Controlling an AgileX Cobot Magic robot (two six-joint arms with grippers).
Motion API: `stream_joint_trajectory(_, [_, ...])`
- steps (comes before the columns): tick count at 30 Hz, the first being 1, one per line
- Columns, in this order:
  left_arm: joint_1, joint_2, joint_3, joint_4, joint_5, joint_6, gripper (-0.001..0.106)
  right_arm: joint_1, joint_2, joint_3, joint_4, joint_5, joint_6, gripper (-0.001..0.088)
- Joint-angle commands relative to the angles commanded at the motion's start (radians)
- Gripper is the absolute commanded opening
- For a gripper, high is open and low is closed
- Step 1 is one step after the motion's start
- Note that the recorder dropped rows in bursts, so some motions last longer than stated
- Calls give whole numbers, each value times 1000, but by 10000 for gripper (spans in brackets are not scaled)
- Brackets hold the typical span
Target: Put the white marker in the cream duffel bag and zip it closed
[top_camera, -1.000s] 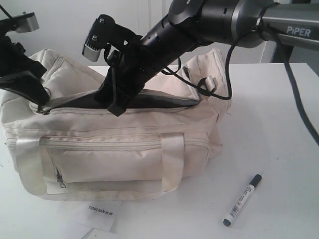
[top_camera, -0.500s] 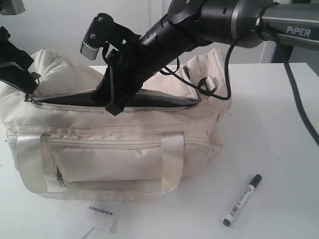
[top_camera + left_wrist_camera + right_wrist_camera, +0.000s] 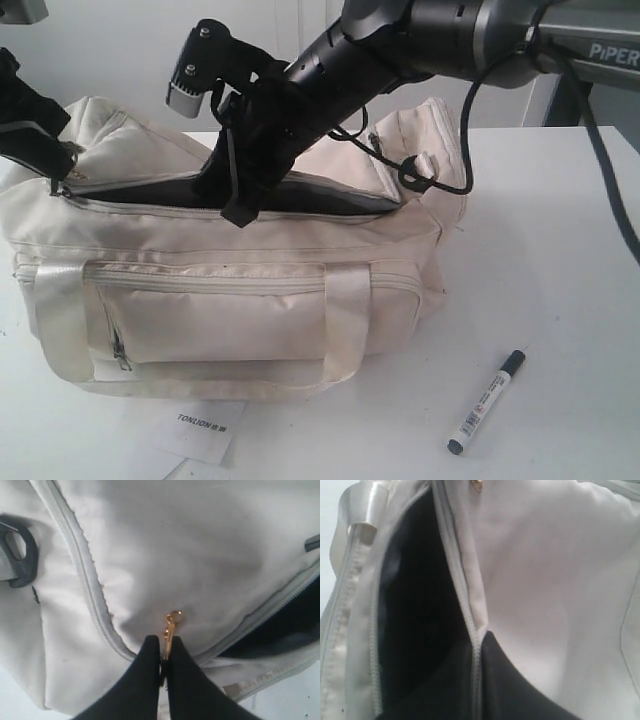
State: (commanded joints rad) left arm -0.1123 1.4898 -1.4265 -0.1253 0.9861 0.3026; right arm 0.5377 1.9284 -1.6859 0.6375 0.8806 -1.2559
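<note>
We count one bag [image 3: 220,320], one marker [image 3: 487,402] outside it, one tag [image 3: 205,425]. Left gripper [image 3: 162,652] clamps zipper pull [image 3: 170,625]; right gripper [image 3: 238,210] pinched on bag rim.

1. 1 cream duffel bag [image 3: 230,300].
2. 1 white marker [image 3: 487,402], at 4 o'clock from the bag.
3. 1 paper tag [image 3: 203,428], at 6 o'clock from the bag.
4. 2 grippers: left gripper [image 3: 162,647], right gripper [image 3: 238,210].
5. 1 tabletop [image 3: 560,250].
</note>
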Motion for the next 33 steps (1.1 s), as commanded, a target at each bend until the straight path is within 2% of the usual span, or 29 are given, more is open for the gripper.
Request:
stream_joint_trajectory(10, [1,0,0,30,-49,-18,0,-2,-1,0,-2,41,4,0])
stream_joint_trajectory(19, [1,0,0,45,-139,-18,0,-2,-1,0,-2,67,4,0])
stream_joint_trajectory(30, [1,0,0,82,-74,-16,0,-2,-1,0,7,40,8,1])
stream_joint_trajectory(31, [1,0,0,82,-61,-16,0,0,-1,0,13,38,17,11])
stream_joint_trajectory(33, [1,0,0,81,-48,-16,0,0,-2,0,38,32,29,89])
